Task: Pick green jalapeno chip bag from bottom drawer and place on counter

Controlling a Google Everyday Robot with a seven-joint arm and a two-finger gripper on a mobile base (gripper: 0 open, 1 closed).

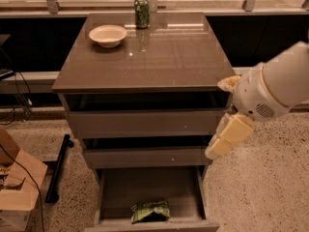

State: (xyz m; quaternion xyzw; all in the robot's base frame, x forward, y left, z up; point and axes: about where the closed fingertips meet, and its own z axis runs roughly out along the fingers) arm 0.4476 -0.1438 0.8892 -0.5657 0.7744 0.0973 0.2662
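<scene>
The green jalapeno chip bag (150, 210) lies crinkled near the front of the open bottom drawer (111, 197). The counter (159, 57) is the glossy grey-brown top of the cabinet. My gripper (223, 140) hangs at the right side of the cabinet, level with the top drawer in the picture, above and to the right of the bag and apart from it. The white arm reaches in from the right edge.
A white bowl (107, 35) and a green soda can (141, 12) stand at the back of the counter. The two upper drawers are slightly open. A cardboard box (17, 187) and cables lie on the floor at the left.
</scene>
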